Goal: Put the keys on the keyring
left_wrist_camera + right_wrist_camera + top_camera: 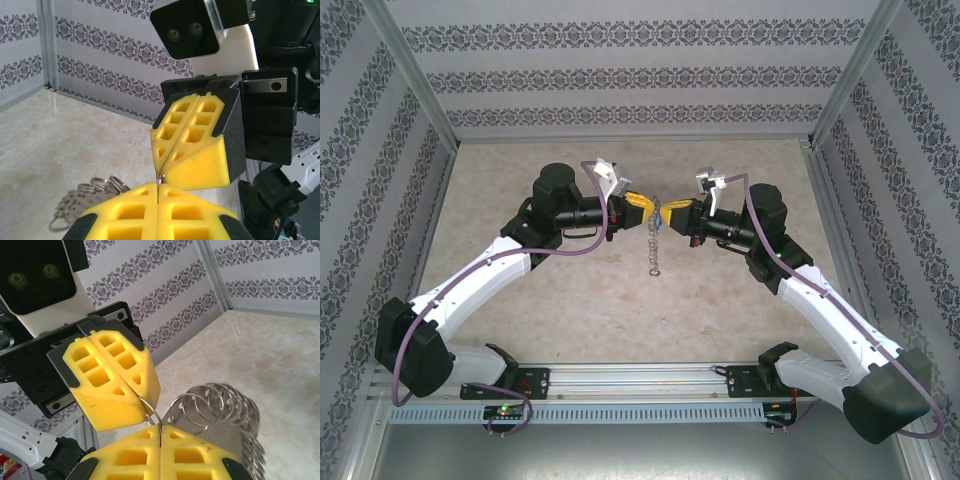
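Left tool [645, 207]: yellow fingers closed, with a thin silver wire loop pinched at their very tips. It is raised above the tabletop [570, 320], tip to tip with its partner.

Keyring [655, 245]: silver rings set along a flat grey metal piece. Its top ring is caught between the two tools where they meet, and the rest hangs straight below them. Whether the bottom end touches the tabletop cannot be told. In the right wrist view the rings bunch just beyond that tool's fingers.

Key: none made out near either tool, so the threading is judged not yet started.

Right tool [672, 211]: fingers likewise closed, apparently on the same ring, directly facing the left tool.

Hazards, as judged:
- Each hold is a fingertip pinch on slim wire. Pulling the tools apart or twisting could slip the ring free and drop the keyring.
- Both tools are occupied. To fetch a key one must let go, leaving the whole swinging keyring on a single pinch.
- The tips are almost touching, so a small misalignment would knock them together.
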You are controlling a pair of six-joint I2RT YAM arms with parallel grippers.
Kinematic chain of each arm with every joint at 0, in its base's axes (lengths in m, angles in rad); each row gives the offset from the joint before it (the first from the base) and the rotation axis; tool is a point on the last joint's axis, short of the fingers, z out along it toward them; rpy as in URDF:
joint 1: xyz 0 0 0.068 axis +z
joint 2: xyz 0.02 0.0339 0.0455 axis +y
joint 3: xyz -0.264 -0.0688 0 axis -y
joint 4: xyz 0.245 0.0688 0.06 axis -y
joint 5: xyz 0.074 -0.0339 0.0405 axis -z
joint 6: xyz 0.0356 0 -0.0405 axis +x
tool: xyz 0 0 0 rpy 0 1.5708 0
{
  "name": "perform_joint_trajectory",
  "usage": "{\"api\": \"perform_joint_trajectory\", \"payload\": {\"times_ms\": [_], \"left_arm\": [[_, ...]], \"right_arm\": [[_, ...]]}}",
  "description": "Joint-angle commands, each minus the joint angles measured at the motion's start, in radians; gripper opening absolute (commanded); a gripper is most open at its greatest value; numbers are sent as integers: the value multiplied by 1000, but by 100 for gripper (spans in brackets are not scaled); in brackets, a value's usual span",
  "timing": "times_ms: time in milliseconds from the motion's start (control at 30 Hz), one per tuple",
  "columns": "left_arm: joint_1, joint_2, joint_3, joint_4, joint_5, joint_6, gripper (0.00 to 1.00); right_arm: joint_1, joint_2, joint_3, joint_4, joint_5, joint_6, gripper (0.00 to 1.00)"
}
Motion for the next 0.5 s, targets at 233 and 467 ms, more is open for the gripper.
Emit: {"api": "perform_joint_trajectory", "payload": {"times_ms": [233, 467], "left_arm": [[-14, -40, 16, 124, -4, -12, 0], [-15, -51, 6, 128, -9, -6, 0]], "right_arm": [[-1, -2, -25, -10, -139, 21, 22], [-126, -124, -76, 1, -115, 71, 52]]}}
